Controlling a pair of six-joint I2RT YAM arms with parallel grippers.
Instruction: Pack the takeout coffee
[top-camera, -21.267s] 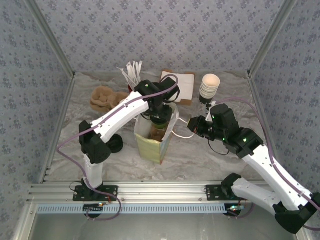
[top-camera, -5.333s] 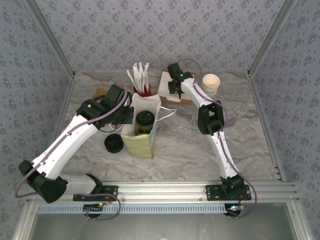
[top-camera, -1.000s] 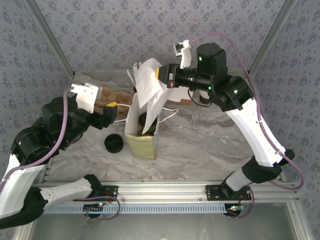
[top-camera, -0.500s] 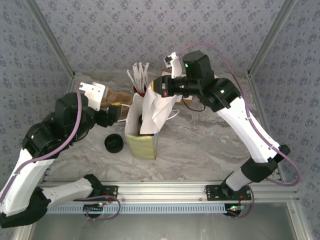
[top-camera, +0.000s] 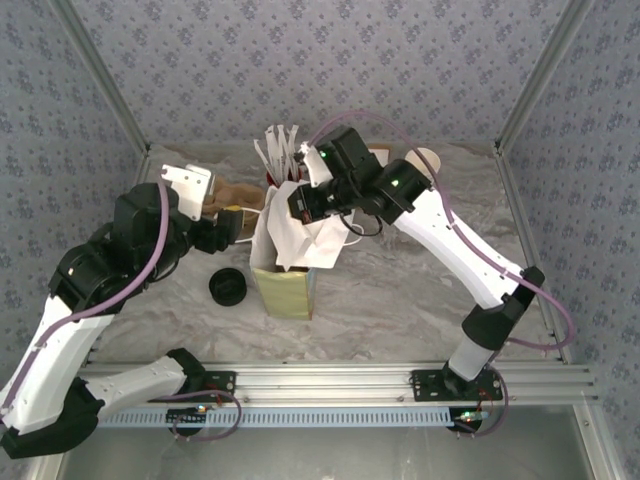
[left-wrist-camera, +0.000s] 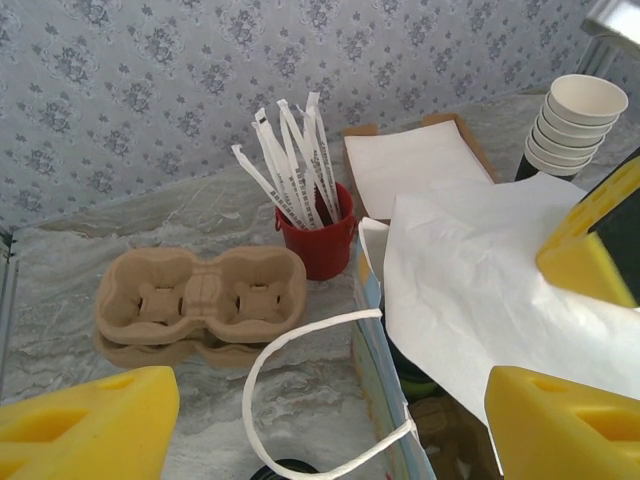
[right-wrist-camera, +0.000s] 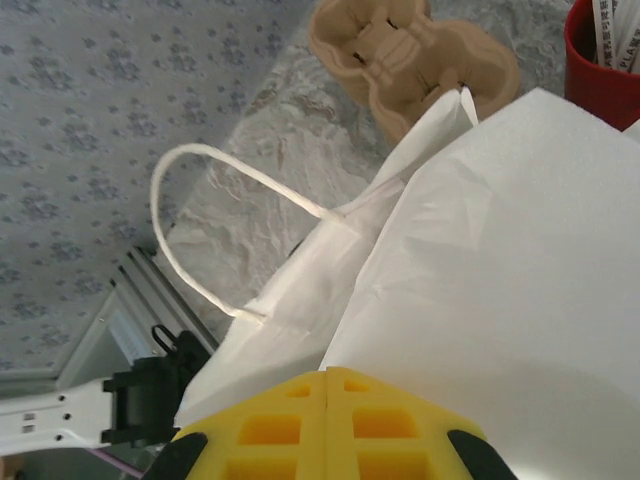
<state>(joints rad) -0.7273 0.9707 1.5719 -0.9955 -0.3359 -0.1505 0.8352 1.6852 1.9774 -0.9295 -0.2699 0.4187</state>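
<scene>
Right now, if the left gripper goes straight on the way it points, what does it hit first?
Most likely the white looped handle of the yellow-sided paper bag, then the bag's near wall. The open left gripper faces it squarely, though depth is hard to judge.

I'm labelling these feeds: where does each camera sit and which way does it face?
Top external: above, behind the robot, looking down on paper bag, left arm, right arm.
Left wrist: faces the back wall and red cup; open left end effector at bottom.
Right wrist: looks down on the white sheet in the shut right end effector.
Wrist views share the cup carrier.
</scene>
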